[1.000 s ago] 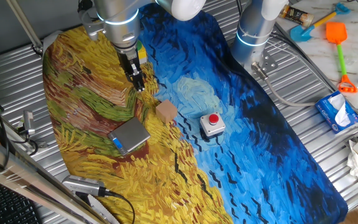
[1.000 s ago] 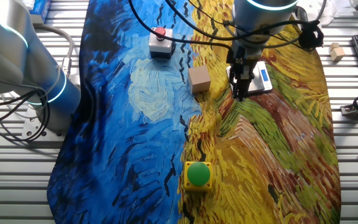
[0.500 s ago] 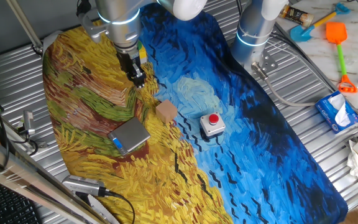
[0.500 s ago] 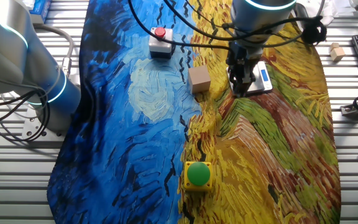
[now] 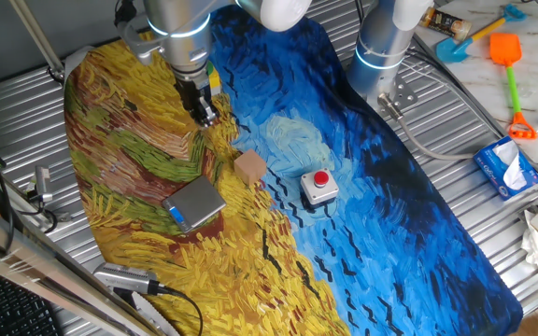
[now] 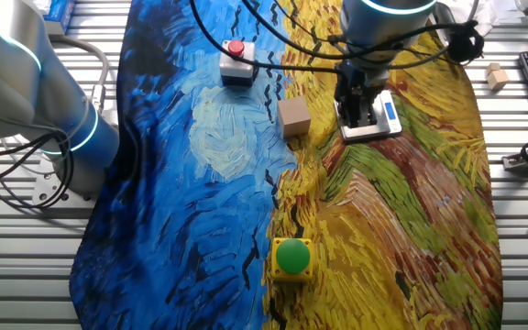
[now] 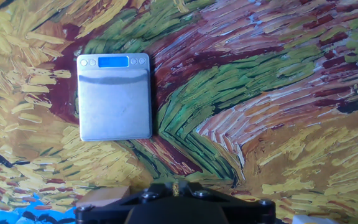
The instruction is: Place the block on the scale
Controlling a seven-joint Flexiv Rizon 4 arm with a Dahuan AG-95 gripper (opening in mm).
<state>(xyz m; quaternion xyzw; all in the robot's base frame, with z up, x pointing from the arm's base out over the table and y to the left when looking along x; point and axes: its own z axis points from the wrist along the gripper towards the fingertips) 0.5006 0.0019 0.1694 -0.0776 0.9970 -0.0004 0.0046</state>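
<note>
The block (image 5: 249,166) is a small tan wooden cube on the painted cloth, also in the other fixed view (image 6: 293,116). The scale (image 5: 194,203) lies flat near the block, grey top with a blue strip; the hand view shows it whole (image 7: 114,96). My gripper (image 5: 205,114) hangs above the cloth beyond the scale and left of the block, touching neither. Its fingers look together and empty. In the other fixed view the gripper (image 6: 357,108) overlaps the scale (image 6: 382,128). The hand view shows the fingertips close together at its bottom edge.
A grey box with a red button (image 5: 318,187) stands right of the block. A yellow box with a green button (image 6: 291,258) sits on the cloth's far part. A second arm's base (image 5: 381,47) stands at the back. A tissue pack (image 5: 509,168) lies off the cloth.
My gripper has stayed in place above the cloth, only turning slightly. The block and scale have not moved.
</note>
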